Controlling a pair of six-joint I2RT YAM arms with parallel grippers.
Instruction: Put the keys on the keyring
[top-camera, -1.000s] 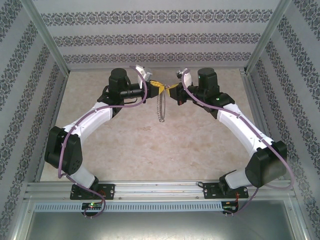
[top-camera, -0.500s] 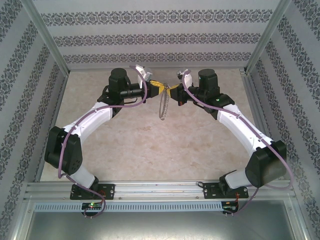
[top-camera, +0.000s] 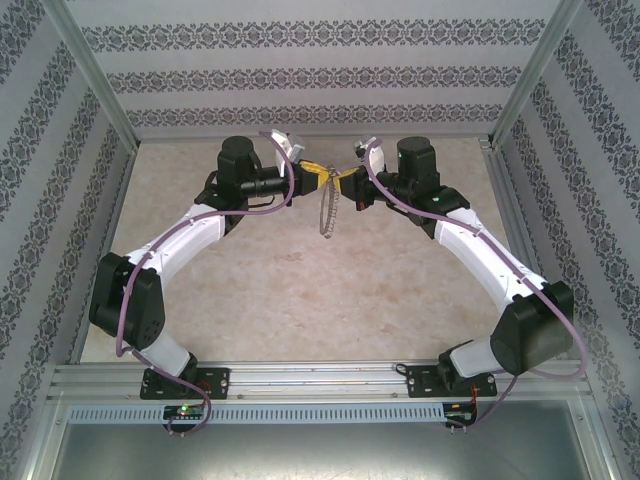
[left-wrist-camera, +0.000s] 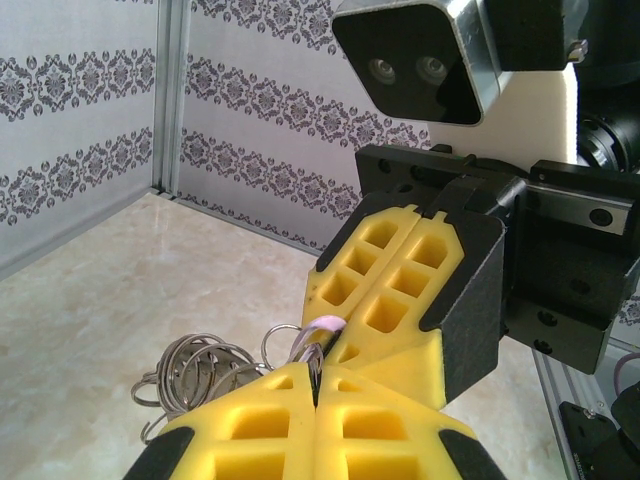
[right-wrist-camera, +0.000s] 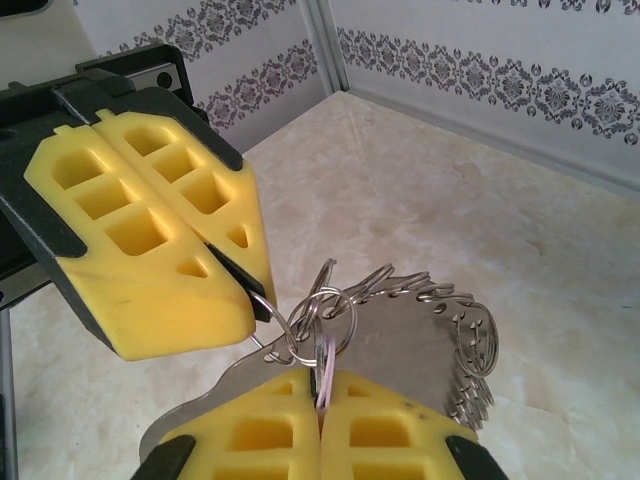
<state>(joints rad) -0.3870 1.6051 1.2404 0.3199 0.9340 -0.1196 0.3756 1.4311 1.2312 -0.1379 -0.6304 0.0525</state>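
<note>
keyring (top-camera: 325, 212) now reads as a narrow, open hoop; a second ago it hangs slightly lower.

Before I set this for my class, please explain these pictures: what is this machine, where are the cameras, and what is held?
Two white robot arms are bolted at a marble-patterned table, each ending in a yellow two-finger gripper. One picture looks down from above and behind. The other two come from cameras on the wrists, so each sees its own fingers. The left gripper is shut on the keyring, a bunch of wire loops dangling above the table. The right gripper is shut on the small lilac key, held right beside those loops.
</note>
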